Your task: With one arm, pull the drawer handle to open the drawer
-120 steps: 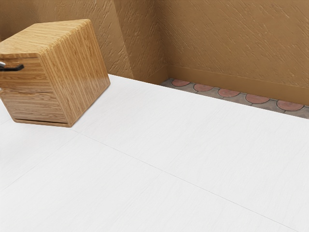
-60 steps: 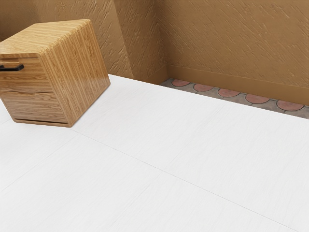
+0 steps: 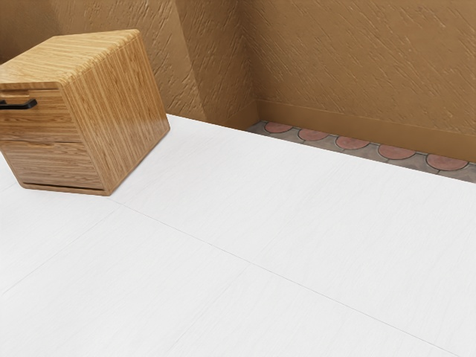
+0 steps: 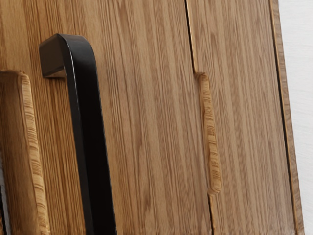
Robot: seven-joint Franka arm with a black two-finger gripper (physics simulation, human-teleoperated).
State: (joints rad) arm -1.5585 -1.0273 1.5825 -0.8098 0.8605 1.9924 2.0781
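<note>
A wooden cabinet [image 3: 89, 97] with two stacked drawer fronts stands at the exterior view's far left on the white table. The upper drawer front [image 3: 37, 119] carries a black bar handle [image 3: 21, 104], cut off by the picture's left edge. In the wrist view the same black handle [image 4: 85, 147] runs large and close in front of my hand, standing off the upper drawer's wood grain [image 4: 146, 122]. Beside it lies the lower drawer front [image 4: 244, 122], with a narrow seam between the two. Both fronts look flush with the cabinet.
The white table [image 3: 260, 238] stretches wide toward the exterior view's right and front. Brown textured walls [image 3: 349, 59] stand behind the cabinet and table, with a strip of reddish floor tiles [image 3: 357, 143] at their foot. A shallow carved notch [image 4: 209, 132] marks the lower drawer front.
A small grey part beside the handle at the exterior view's left edge, seen 1.0 s ago, has gone out of the picture. The cabinet and drawers have not moved.
</note>
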